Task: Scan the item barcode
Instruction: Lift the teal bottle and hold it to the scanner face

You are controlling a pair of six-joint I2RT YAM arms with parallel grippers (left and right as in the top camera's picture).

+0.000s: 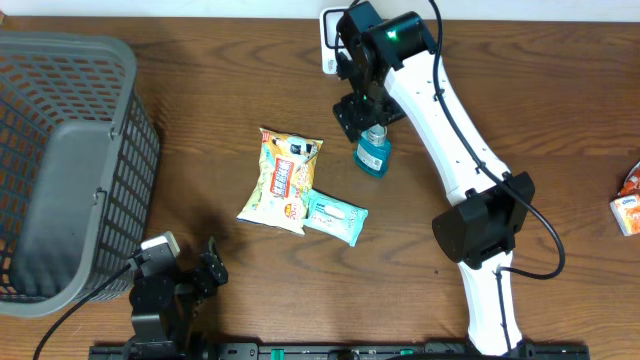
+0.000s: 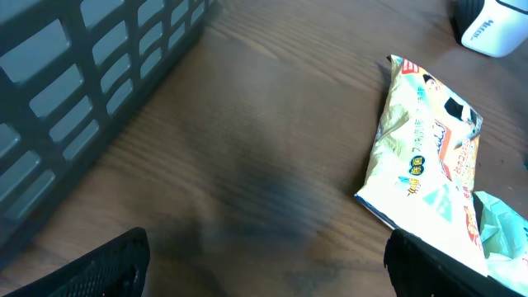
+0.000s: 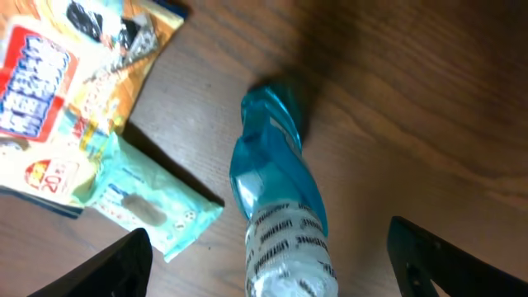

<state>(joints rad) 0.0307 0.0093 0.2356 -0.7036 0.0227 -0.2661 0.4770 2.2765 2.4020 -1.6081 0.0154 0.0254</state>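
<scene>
The right gripper [image 3: 266,239] is seen spread wide, with nothing held. The blue bottle [image 3: 276,198] is stood upright on the wooden table [image 3: 429,99] between its fingers, untouched. A snack bag [image 1: 282,180] and a teal packet [image 1: 335,217] are laid nearby. The left gripper [image 2: 264,256] is likewise opened wide and empty, near a grey basket [image 1: 60,150].

We see a mock shop checkout: grey basket [image 1: 60,150], packaged snacks [image 1: 283,180] and white scanner [image 1: 327,45] on a wooden tabletop [image 1: 200,80].
</scene>
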